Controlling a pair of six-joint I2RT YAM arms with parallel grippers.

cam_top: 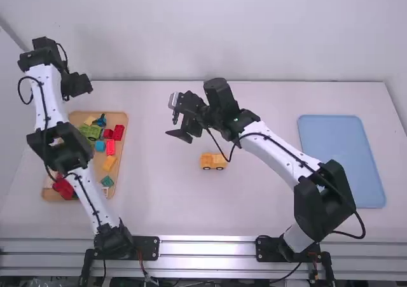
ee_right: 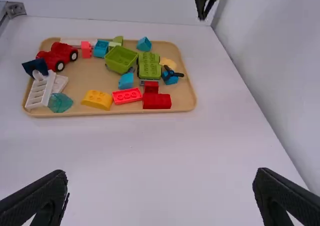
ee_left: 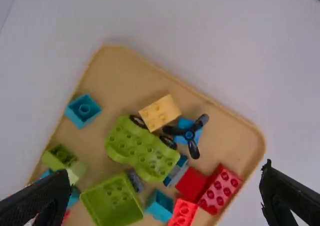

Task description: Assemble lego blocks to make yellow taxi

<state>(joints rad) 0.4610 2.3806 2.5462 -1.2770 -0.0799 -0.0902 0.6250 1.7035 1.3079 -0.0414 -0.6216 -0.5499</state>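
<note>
Right arm: base at the desk's near edge, right of the middle; links slope away and leftward, the elbow low beside the blue tray (cam_top: pixel 340 153), the wrist bent down above the middle of the desk (cam_top: pixel 254 204). Right hand (cam_top: pixel 179 134): 2 fingers spread wide, nothing between them.

Left arm: base at the near edge, left of the middle; links run away and a little left, passing above the wooden tray (cam_top: pixel 76 117). Left hand (cam_top: pixel 76 85): 2 fingers wide apart, no block held. In the high view it appears just past the tray's far end, near the desk's far edge.

Yellow block vehicle (cam_top: pixel 213 161), with wheels: on the desk slightly nearer than the right hand, well apart from both trays. Plain desk surface spans the gap from it to the wooden tray, and on to the blue tray on the other side.

Wooden tray contents, near to far: red car (ee_right: pixel 51 56) at the near end; yellow brick (ee_right: pixel 97 99) midway along; green wheeled base (ee_left: pixel 140 146) and pale yellow brick (ee_left: pixel 160 113) toward the far end. Beyond the desk's far edge: white wall (cam_top: pixel 254 32).
</note>
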